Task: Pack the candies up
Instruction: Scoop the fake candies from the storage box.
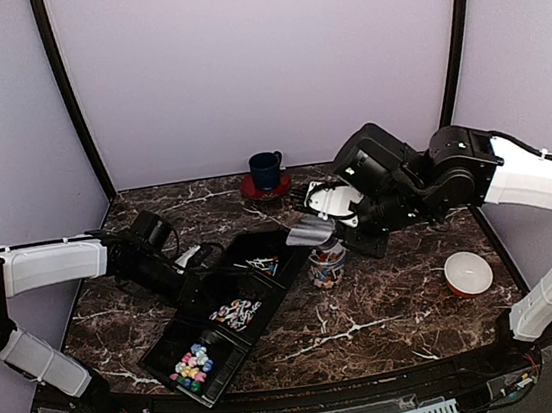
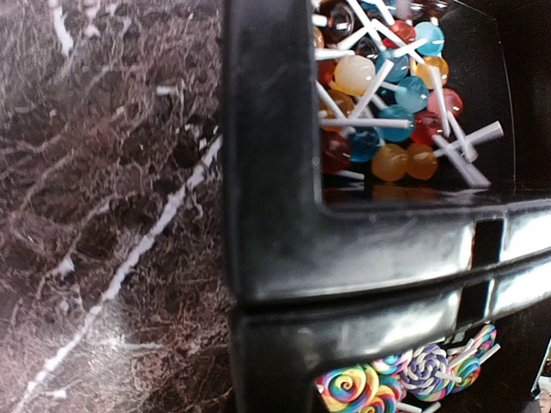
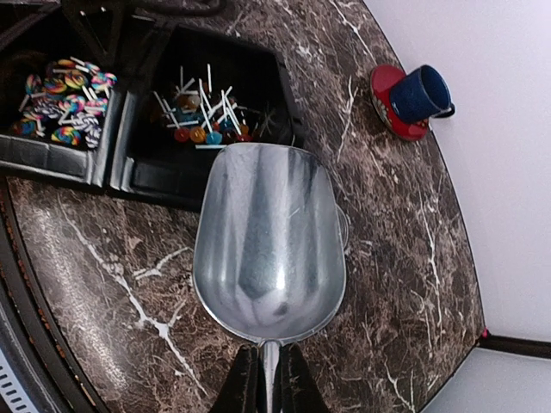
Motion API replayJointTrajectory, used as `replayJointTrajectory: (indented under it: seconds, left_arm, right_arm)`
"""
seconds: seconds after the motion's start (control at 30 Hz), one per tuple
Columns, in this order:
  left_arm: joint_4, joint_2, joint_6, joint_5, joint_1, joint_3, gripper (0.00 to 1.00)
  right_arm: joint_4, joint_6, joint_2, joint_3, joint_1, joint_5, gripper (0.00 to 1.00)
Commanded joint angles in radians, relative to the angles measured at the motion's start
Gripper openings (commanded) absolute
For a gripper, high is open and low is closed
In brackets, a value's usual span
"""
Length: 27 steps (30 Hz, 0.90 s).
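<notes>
Your right gripper point(image 3: 267, 385) is pinched tight on the thin handle of the silver metal scoop point(image 3: 269, 249). The scoop's bowl is bare, so I judge that the move ahead of you is a reach for candy. The scoop hangs over the clear jar point(image 1: 327, 266), whose rim just peeks out past the scoop's side in the right wrist view. What matters is the scoop's line: its long axis runs from handle to open lip, and that lip points toward the far compartment of the black plastic three-compartment tray point(image 2: 275, 155). There the round lollipops on white sticks point(image 3: 202, 116) lie in a loose heap, sticks crossing every way. They are ahead of the lip on the robot's left, a little to the near side of the axis, near but not touching. The swirled rainbow lollipops point(image 3: 65, 95) fill the middle compartment, and the small pastel candies point(image 1: 191, 363) fill the nearest one, well apart from the scoop. The tray runs diagonally, near-left to far-right in the top view. Your left gripper point(image 1: 192, 259) sits at the tray's far-left edge, but its fingers do not show, so you cannot tell whether they are spread or closed.
</notes>
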Motion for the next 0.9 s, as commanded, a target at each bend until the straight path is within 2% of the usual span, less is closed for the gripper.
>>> replayJointTrajectory:
  seconds: [0.0, 0.17, 0.37, 0.57, 0.87]
  left_arm:
    - [0.02, -0.028, -0.025, 0.077, 0.0, 0.012, 0.0]
    - [-0.074, -0.007, 0.032, -0.119, -0.02, 0.055, 0.0]
    - [-0.117, 0.009, 0.056, -0.255, -0.059, 0.076, 0.0]
    - [-0.134, 0.023, 0.063, -0.335, -0.099, 0.088, 0.0]
    - [-0.141, 0.023, 0.07, -0.366, -0.136, 0.094, 0.0]
  right_arm:
    - [-0.026, -0.027, 0.058, 0.107, 0.034, -0.052, 0.0]
    - [-0.101, -0.045, 0.143, 0.16, 0.04, -0.09, 0.0]
    - [-0.147, -0.055, 0.241, 0.187, 0.041, -0.115, 0.0]
    - [-0.164, -0.061, 0.319, 0.21, 0.038, -0.102, 0.0]
    - [-0.182, -0.071, 0.42, 0.261, 0.032, -0.112, 0.0]
